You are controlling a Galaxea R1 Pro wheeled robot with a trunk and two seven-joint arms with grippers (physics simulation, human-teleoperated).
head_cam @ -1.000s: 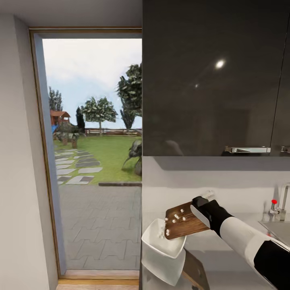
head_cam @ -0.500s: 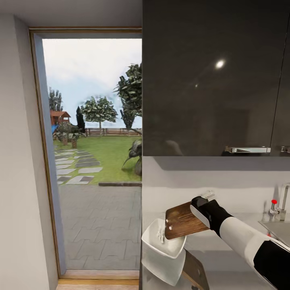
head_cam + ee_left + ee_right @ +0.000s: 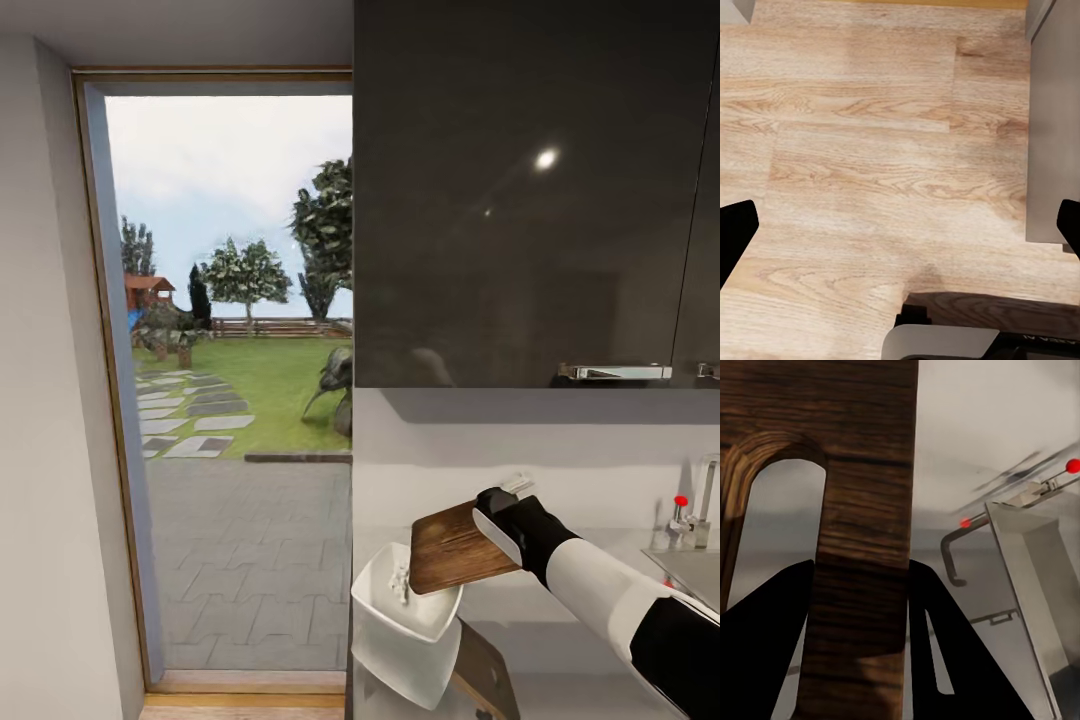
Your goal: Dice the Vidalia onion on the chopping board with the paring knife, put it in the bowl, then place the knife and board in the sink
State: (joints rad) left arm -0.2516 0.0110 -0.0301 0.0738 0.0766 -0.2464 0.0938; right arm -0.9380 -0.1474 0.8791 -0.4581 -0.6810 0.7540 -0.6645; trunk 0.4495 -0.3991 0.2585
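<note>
The right arm [image 3: 610,590] has glossy white shells, black joints and a black, grey-sided pincer [image 3: 497,528].

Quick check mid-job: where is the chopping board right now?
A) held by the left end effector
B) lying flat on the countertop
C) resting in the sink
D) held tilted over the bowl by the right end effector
D: the right end effector grips the chopping board, tilted down over the white bowl.

No readable text, labels, brands or numbers anywhere. Left wrist view: faint pale lettering on a dark robot part [image 3: 1035,341] at the frame edge, too small and cut off to read.
</note>
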